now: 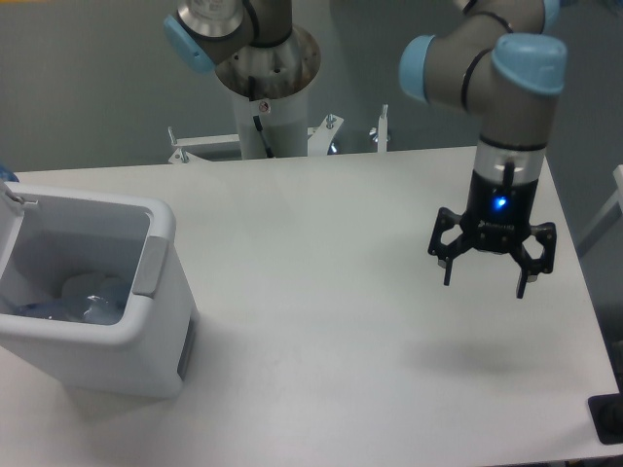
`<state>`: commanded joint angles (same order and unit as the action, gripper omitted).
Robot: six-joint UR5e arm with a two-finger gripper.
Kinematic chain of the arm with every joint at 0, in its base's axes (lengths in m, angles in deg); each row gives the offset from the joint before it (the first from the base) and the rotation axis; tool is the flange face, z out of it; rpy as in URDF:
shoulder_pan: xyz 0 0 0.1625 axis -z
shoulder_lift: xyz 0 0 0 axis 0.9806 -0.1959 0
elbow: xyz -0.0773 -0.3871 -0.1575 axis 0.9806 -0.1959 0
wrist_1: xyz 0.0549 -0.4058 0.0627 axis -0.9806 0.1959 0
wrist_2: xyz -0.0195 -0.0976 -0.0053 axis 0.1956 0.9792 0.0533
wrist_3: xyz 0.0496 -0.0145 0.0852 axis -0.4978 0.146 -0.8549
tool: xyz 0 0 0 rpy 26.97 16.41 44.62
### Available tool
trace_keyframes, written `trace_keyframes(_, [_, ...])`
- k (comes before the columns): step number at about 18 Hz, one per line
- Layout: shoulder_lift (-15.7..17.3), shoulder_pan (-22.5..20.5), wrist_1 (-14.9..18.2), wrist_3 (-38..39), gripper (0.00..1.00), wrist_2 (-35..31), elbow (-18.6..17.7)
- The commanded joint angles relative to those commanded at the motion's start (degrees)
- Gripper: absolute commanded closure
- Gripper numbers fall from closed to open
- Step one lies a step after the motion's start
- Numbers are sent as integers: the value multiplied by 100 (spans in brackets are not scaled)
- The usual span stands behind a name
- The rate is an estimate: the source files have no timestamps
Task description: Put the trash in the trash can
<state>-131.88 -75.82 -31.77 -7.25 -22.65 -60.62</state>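
The hand point(485, 282) hangs above the right part of the white tabletop point(321, 292), pointing down at a tilt, its two black fingers point(448, 268) spread apart with nothing between them. A blue light glows on its body, and its faint shadow falls on the tabletop below it. The trash can point(117, 321) stands at the left edge, well apart from the hand, its mouth open toward the camera; its left side and its hinged lid point(8, 195) are cut off by the frame. A grey tab point(148, 265) sits on its right rim. Inside, low in the bin, lies pale translucent trash point(88, 295) with a bluish tint; it is too blurred to tell the wrapper from the bottle or to make out a cap or label.
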Motion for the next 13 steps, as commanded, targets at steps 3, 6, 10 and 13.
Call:
trace_keyframes(3, [-88, 150, 0, -393, 0, -791, -8])
trace_keyframes(6, [-150, 440, 44, -914, 0, -1522, 26])
trace_keyframes(10, [-167, 441, 44, -897, 0, -1541, -8])
trace_keyframes(13, [-159, 441, 44, -905, 0, -1541, -61])
